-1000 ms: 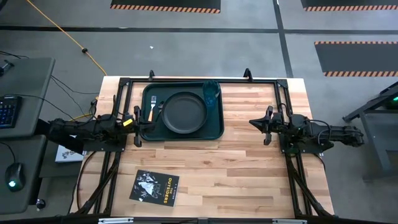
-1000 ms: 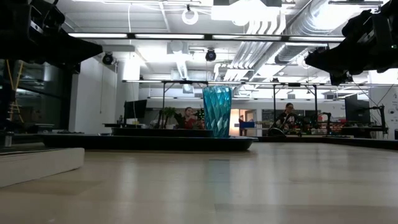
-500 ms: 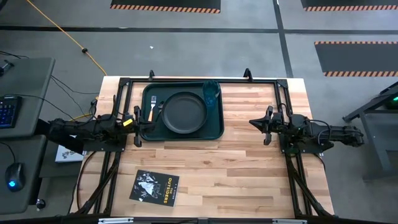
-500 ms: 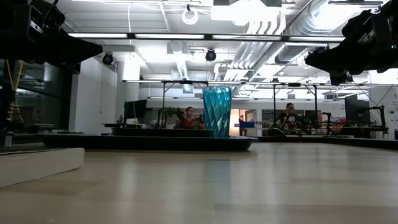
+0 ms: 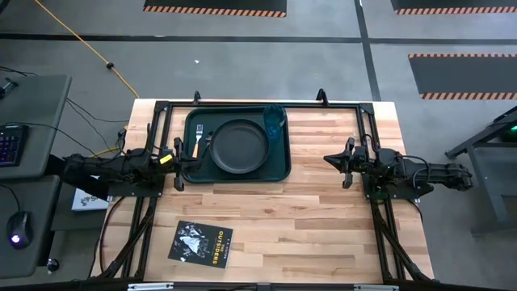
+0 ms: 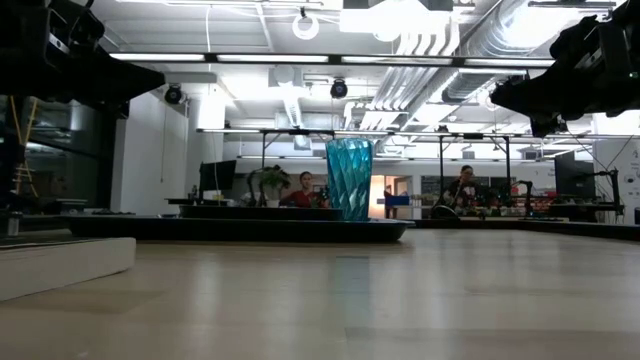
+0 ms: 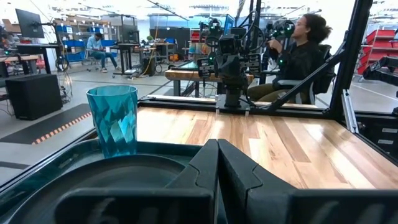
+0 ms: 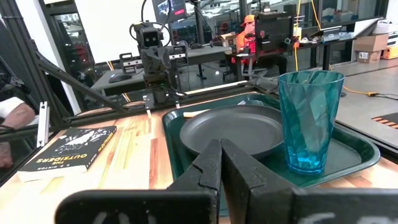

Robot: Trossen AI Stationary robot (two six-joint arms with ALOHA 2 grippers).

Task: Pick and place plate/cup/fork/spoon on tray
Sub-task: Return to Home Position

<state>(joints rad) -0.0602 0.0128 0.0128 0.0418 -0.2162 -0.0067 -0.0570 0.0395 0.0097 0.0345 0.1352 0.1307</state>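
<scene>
The dark green tray (image 5: 192, 166) lies at the table's far middle. On it rest the round black plate (image 5: 239, 146), the teal cup (image 5: 274, 120) upright at the tray's far right corner, the pale fork (image 5: 198, 143) and the dark spoon (image 5: 208, 141) left of the plate. The cup (image 6: 349, 178) also shows in the low view. My left gripper (image 5: 179, 159) is shut and empty beside the tray's left rim, raised above the table; its shut fingers show in the left wrist view (image 7: 217, 163). My right gripper (image 5: 334, 161) is shut and empty, right of the tray; its shut fingers show in the right wrist view (image 8: 219, 163).
A flat black booklet with white print (image 5: 202, 242) lies near the table's front left. A black metal frame (image 5: 242, 103) runs round the table's far and side edges. Bare wood lies between the tray and my right gripper. People sit in the room behind.
</scene>
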